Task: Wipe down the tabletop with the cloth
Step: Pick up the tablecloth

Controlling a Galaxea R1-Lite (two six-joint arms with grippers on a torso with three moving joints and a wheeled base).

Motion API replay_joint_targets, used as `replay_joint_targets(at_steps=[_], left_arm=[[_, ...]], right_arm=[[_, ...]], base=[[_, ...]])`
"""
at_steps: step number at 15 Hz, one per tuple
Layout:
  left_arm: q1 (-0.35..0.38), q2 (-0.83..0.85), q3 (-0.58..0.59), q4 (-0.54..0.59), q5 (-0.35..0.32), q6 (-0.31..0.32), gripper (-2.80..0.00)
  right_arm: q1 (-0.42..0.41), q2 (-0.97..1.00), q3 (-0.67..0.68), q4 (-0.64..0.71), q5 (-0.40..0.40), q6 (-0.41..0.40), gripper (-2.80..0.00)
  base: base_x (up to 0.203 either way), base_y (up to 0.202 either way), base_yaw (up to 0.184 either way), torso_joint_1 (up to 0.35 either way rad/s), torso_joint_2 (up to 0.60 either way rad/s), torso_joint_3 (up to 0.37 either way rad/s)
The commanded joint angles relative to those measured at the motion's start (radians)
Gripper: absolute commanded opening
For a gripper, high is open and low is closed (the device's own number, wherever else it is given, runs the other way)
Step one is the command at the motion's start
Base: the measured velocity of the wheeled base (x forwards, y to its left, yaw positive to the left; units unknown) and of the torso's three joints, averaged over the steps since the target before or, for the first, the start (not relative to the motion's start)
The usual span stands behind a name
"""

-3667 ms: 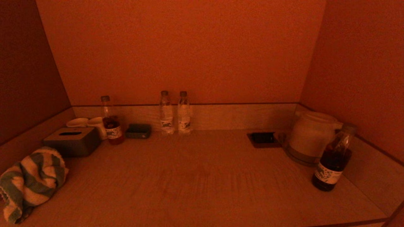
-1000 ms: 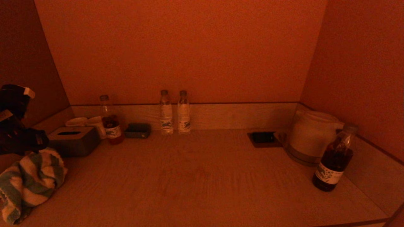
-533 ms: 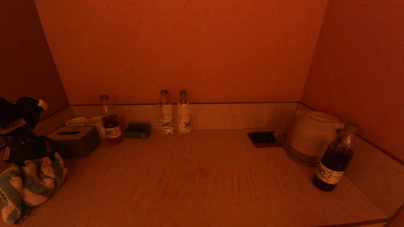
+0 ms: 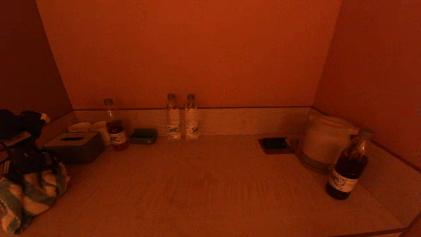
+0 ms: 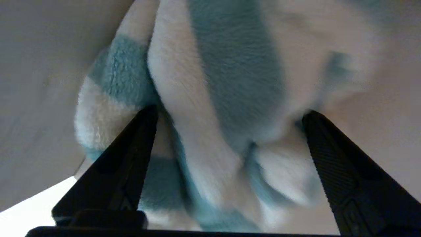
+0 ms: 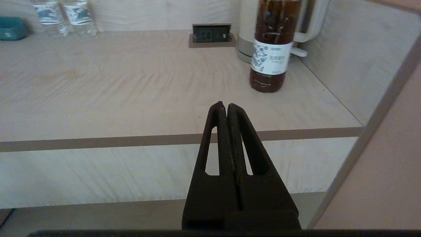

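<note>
Head view shows you the change: the left hand [image 4: 24,164], absent from the lower left of the frame a few seconds ago, has come down onto the striped cloth [image 4: 31,197] lying at the left edge of the bench [image 4: 204,184]; its fingers [image 5: 131,154] are spread wide around the bunched fabric and not yet closed, so you hold nothing; in my judgement the grasp comes next and no wiping has begun; the right hand [image 6: 227,108] is closed and empty, parked off the bench's front edge; as for writing, the brown bottle [image 6: 271,46] at the right carries a white label, and the two water bottles [image 4: 182,117] have labels too, but none of the print can be read.
</note>
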Motion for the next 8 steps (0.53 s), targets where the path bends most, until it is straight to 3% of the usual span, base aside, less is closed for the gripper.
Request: replay_joint_targets(at_steps=[1,4,5,6,8], left_arm=[[0.006,0.035,0.001,0.002,0.013,-0.003,0.0],[0.006,0.088,0.011,-0.006,0.076,-0.008,0.0],[0.006,0.105,0.013,-0.008,0.075,-0.01,-2.24],[0.006,0.101,0.015,-0.006,0.069,-0.013,-2.8],[0.005,0.101,0.017,-0.007,0.067,-0.013,-2.8]], right_arm=[[0.0,0.001,0.0,-0.002,0.0,0.0,-2.8],[0.0,0.001,0.0,0.0,0.0,0.0,-2.8],[0.0,0.001,0.0,0.0,0.0,0.0,-2.8],[0.0,0.001,0.0,0.0,0.0,0.0,-2.8],[0.0,0.001,0.0,0.0,0.0,0.0,-2.8]], base=[[0.0,0.0,0.0,0.0,0.0,0.0],[0.0,0.0,0.0,0.0,0.0,0.0],[0.0,0.0,0.0,0.0,0.0,0.0],[0.0,0.0,0.0,0.0,0.0,0.0],[0.0,0.0,0.0,0.0,0.0,0.0]])
